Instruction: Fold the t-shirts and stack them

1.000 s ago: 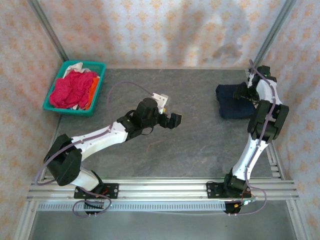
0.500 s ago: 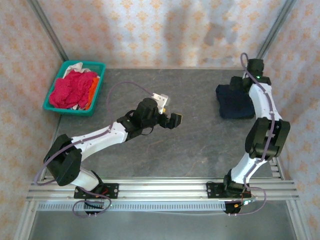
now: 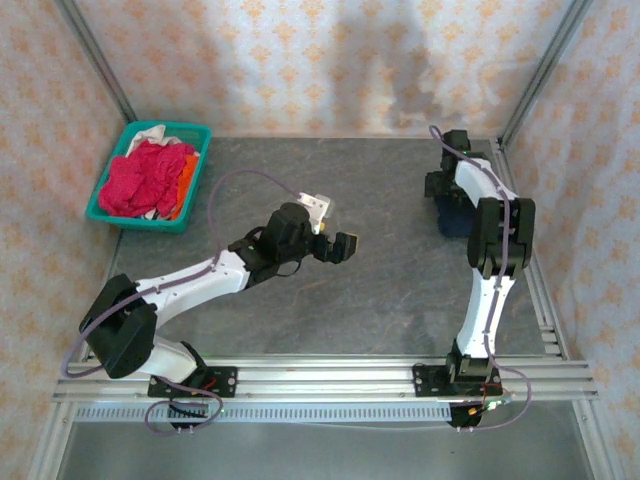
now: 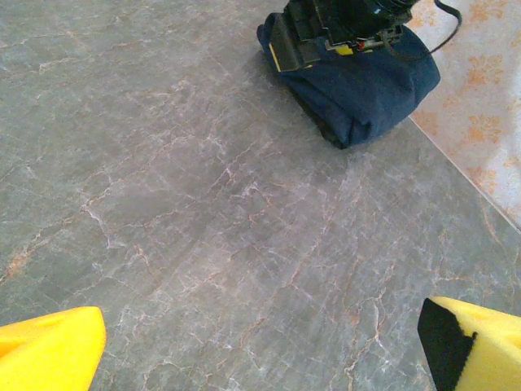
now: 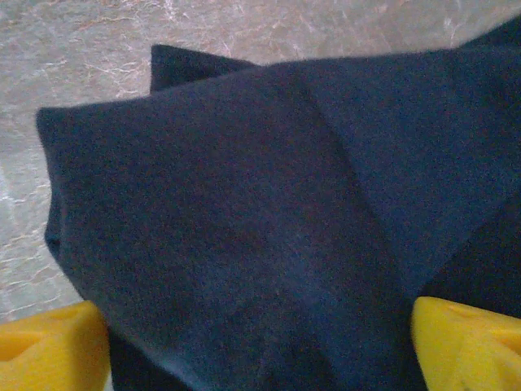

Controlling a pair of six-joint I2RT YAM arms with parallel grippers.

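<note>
My right jaws stand spread wide with the folded navy t-shirt [image 5: 260, 228] right beneath and between them, one folded corner pointing left of the jaws. Its edges run out of my wrist view and my right arm [image 3: 500, 240] covers much of it from above, so I cannot tell its long axis. My left jaws are spread too, over bare bench [image 4: 203, 228], that shirt well ahead and to their right, and a crumpled magenta t-shirt [image 3: 140, 180] in the teal basket [image 3: 195, 133] far behind them.
</note>
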